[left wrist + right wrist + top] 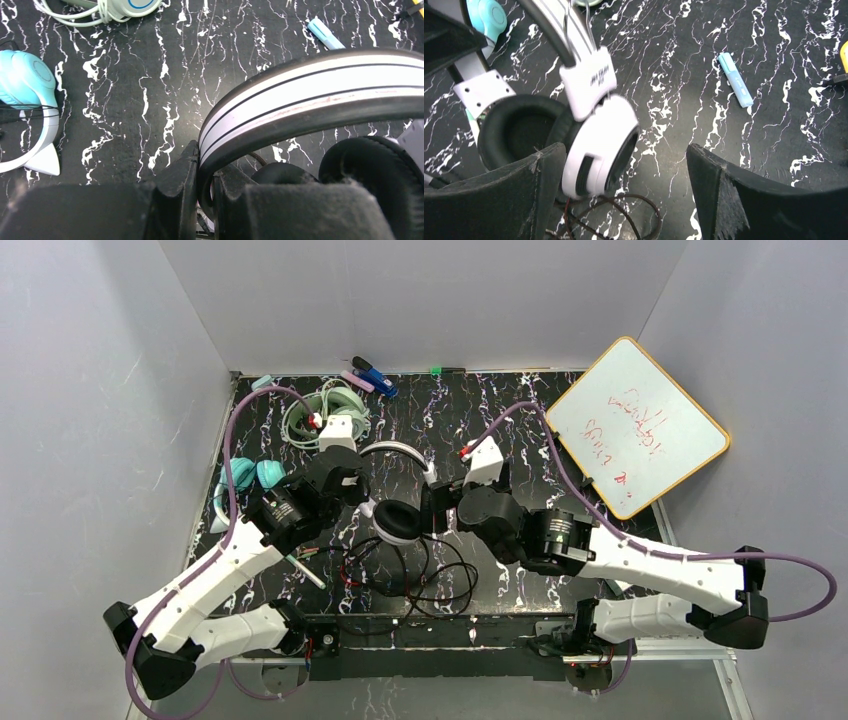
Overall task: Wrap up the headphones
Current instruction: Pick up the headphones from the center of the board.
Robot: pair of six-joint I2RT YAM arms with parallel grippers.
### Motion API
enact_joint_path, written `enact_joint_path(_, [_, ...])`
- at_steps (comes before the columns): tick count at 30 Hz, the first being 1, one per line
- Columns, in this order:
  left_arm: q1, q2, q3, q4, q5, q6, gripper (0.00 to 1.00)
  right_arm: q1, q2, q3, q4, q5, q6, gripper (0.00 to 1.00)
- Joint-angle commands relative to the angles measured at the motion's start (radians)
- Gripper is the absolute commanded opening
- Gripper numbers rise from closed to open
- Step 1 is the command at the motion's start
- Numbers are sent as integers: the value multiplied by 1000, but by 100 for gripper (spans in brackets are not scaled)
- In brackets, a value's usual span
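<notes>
The left gripper point(205, 175) is clamped on the striped band of the black-and-white headphones point(310, 95), which hang above mid-table between the two arms. The right gripper point(624, 152) has its jaws wide apart, with the white ear cup point(599, 145) showing between them, ungripped. The thin black cable point(440, 580) lies in loose loops on the table point(520, 430).

Middle headset point(398, 502): band pinched in the jaws of the left gripper point(204, 167), arching away ahead and to the right of them. One cup point(594, 140) hangs between the jaws of the right gripper point(624, 155), close to the left finger. Cable point(651, 205) loops on the table point(774, 30) beneath and behind those jaws.

Cat-ear headset point(27, 85): left of the left jaws, apart.

Far headset point(120, 6): well ahead, left.

Pen point(735, 80): ahead-right of the right jaws.
</notes>
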Motion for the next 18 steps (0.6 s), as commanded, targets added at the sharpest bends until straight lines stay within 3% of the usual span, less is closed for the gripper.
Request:
enact_joint_path(1, [15,-30,38,24,-108,-92,0,-6,-64,21,-57,-86,-30,99])
enact_joint_path(7, [15,28,81,-66,-134,-168,0,-10,-198,-105,69,-206,-73,99])
enact_joint_path(12, [16,75,108,-108,-68,-238,0,-13,-236,-160,105,-230,-72,99])
enact_joint_path(18, [16,95,101,-200,-70,-481,0,-28,-193,-155,51,-223,8,97])
